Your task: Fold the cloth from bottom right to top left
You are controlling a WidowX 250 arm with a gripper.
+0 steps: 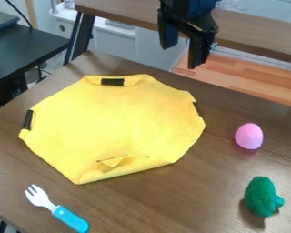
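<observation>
And we're looking down at a slant, one fixed camera above the table (172,195) at six o'clock, facing twelve, close enough that the table runs out of frame at three!

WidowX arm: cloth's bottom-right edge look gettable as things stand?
Likely yes: the open pincer hangs toward the far side, the yellow cloth lies uncovered, and pink egg and green toy sit apart from it.

1 black table (27,48) stands at left near a black cable (19,12), with wood-toned flooring (233,75) and 1 brown bench-like surface (257,34) beyond the near brown table (172,193).
</observation>
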